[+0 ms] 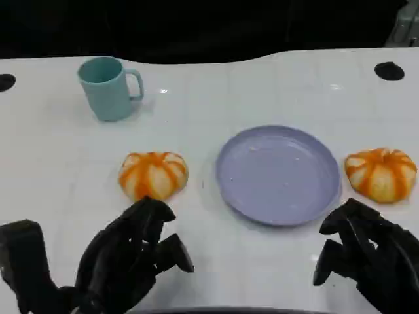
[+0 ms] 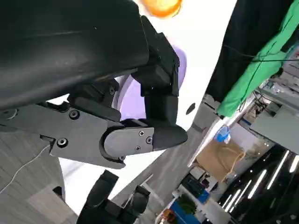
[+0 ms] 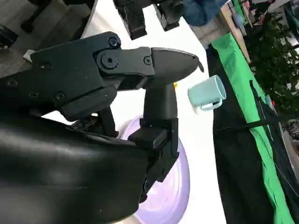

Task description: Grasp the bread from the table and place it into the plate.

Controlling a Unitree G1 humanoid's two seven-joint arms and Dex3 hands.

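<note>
Bread (image 1: 153, 174) sits on the white tabletop (image 1: 275, 85) just left of the lilac plate (image 1: 278, 174), with a second loaf (image 1: 381, 173) just right of it. Left hand (image 1: 131, 252) hovers near the first loaf, fingers loosely apart, holding nothing. Right hand (image 1: 366, 252) is cut off by the frame edge, empty too. A teal mug (image 1: 108, 87) stands well behind.
</note>
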